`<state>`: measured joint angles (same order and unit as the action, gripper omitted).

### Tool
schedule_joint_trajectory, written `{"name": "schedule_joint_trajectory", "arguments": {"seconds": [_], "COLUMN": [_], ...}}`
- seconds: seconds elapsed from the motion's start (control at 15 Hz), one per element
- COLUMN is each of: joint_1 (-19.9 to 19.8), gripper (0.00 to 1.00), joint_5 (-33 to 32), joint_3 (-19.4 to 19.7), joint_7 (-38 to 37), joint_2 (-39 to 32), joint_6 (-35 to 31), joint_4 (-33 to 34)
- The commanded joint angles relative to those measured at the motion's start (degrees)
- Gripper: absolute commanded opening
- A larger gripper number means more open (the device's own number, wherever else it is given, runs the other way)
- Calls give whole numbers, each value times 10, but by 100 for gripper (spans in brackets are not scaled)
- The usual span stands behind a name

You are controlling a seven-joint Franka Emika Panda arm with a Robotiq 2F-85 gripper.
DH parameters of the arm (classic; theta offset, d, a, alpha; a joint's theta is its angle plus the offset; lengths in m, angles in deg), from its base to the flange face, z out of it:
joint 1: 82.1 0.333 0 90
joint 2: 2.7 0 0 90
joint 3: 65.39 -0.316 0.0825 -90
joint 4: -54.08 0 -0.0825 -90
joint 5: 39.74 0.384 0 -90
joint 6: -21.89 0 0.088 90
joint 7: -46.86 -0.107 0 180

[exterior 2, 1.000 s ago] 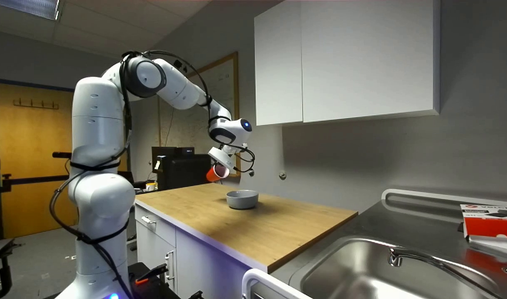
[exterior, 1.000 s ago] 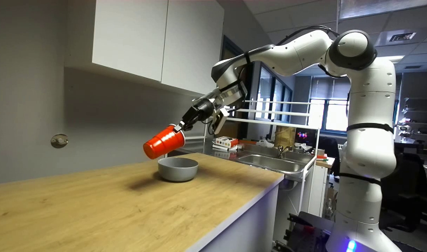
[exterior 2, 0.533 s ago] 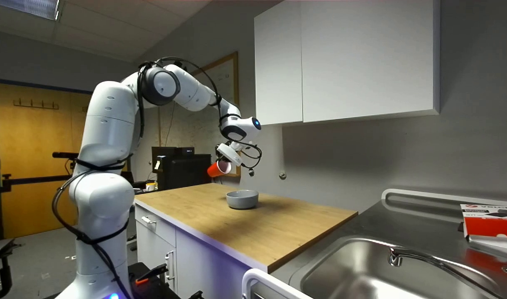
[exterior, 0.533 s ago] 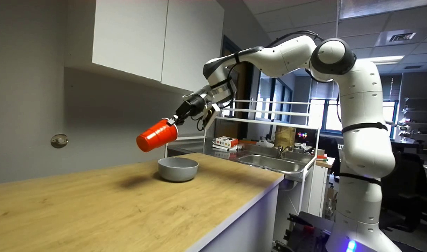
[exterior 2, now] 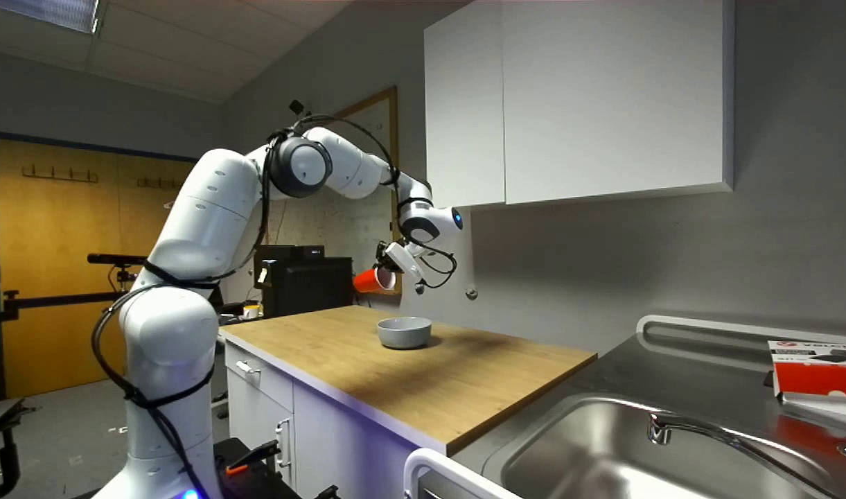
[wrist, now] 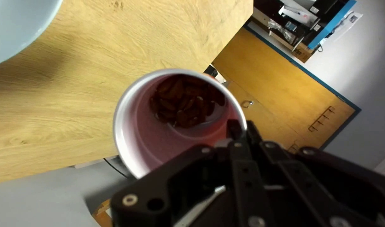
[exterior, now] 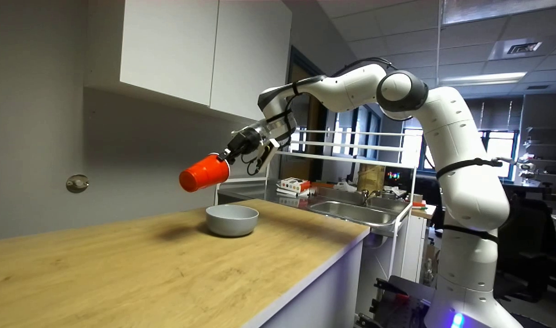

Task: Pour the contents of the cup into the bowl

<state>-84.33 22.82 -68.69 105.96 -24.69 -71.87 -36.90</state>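
Observation:
The red-orange cup (exterior: pixel 204 173) is held in the air, tilted well over, with its bottom lower than its mouth. In the wrist view I look into the cup (wrist: pixel 167 143) and see brown, nut-like pieces (wrist: pixel 186 104) lying at its bottom. My gripper (wrist: pixel 243 130) is shut on the cup's rim, one finger inside and one outside. The gripper also shows in both exterior views (exterior: pixel 225 157) (exterior 2: pixel 382 259). The grey bowl (exterior: pixel 232 224) stands upright on the wooden counter, below the cup and apart from it. It also shows in the exterior view (exterior 2: pixel 404 335) and partly in the wrist view (wrist: pixel 19 30).
A white wall cabinet (exterior: pixel 173 50) hangs above the counter (exterior: pixel 136 269), close to the grey wall (exterior: pixel 136 173). A sink (exterior 2: pixel 589 450) and a white rack (exterior: pixel 350 157) are beside the counter. A red and white box (exterior 2: pixel 821 367) lies by the sink.
The arm has leaned forward over the counter. The held cup has risen a little and lies slightly closer to level. The bowl has not moved.

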Motion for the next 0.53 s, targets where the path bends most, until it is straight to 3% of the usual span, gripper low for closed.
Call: {"name": "schedule_joint_trajectory", "arguments": {"seconds": [0.0, 0.47], "joint_1": [-29, -63], "gripper": [1, 1], "joint_5": [42, 166], "joint_3": [-1, 3], "joint_7": [4, 24], "joint_2": [-53, -102], "joint_6": [60, 142], "joint_4": [54, 55]}}
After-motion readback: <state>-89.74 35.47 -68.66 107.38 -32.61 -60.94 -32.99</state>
